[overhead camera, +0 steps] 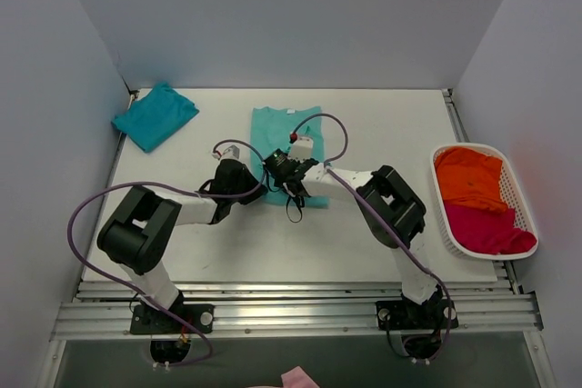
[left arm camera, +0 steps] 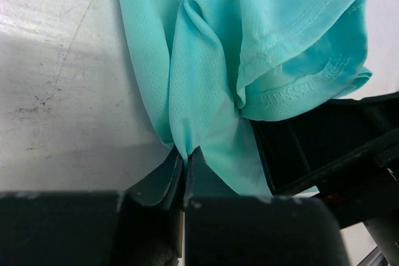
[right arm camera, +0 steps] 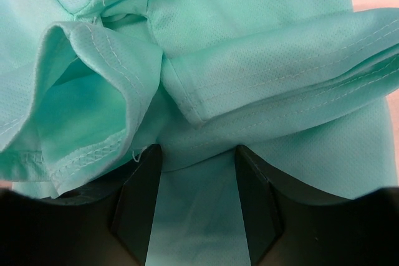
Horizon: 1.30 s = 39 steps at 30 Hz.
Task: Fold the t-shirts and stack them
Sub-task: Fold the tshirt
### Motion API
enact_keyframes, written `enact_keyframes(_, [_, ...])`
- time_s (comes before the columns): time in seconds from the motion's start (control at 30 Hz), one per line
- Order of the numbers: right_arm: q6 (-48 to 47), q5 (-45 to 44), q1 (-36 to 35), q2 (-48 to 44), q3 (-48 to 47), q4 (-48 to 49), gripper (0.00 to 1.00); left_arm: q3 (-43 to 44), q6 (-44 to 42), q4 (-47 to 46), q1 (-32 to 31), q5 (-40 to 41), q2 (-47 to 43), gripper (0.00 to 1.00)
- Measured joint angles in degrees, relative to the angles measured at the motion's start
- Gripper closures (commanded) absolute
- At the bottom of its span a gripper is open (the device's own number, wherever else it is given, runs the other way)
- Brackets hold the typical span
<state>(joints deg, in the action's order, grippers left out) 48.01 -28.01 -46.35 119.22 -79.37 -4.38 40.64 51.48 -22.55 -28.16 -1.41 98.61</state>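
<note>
From above, the light mint-green cloth t-shirt (overhead camera: 286,129) lies spread, its near hem bunched. Left wrist: your left gripper (left arm camera: 186,157) pinches that hem tight. Right wrist: the right gripper (right arm camera: 198,179) has its jaws apart astride cloth, grip unclear; if you lift, that side may slip.

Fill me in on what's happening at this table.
Both arms are at the near end of the mint-green t-shirt lying mid-table. The left gripper is pinched shut on a bunch of it; the right gripper straddles cloth alongside, fingers apart. A folded teal t-shirt sits far left; an orange shirt and a magenta shirt wait in the white basket.
</note>
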Motion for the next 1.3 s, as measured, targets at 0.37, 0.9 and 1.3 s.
enact_keyframes(0.37, [-0.7,0.8,1.8,5.6,-9.5,-2.5,0.54,-3.4,0.3,-2.7,0.3,-0.6,-1.5,0.98])
enact_keyframes(0.9, [-4.2,5.8,5.8,26.8,-50.6,-8.4,0.5,-8.7,0.4,-6.4,0.2,-2.3,-3.6,0.98])
enact_keyframes(1.3, [-7.0,1.3,9.7,8.2,-24.3,-4.0,0.39,-11.1,-0.3,0.0,0.0,0.8,-11.5,0.9])
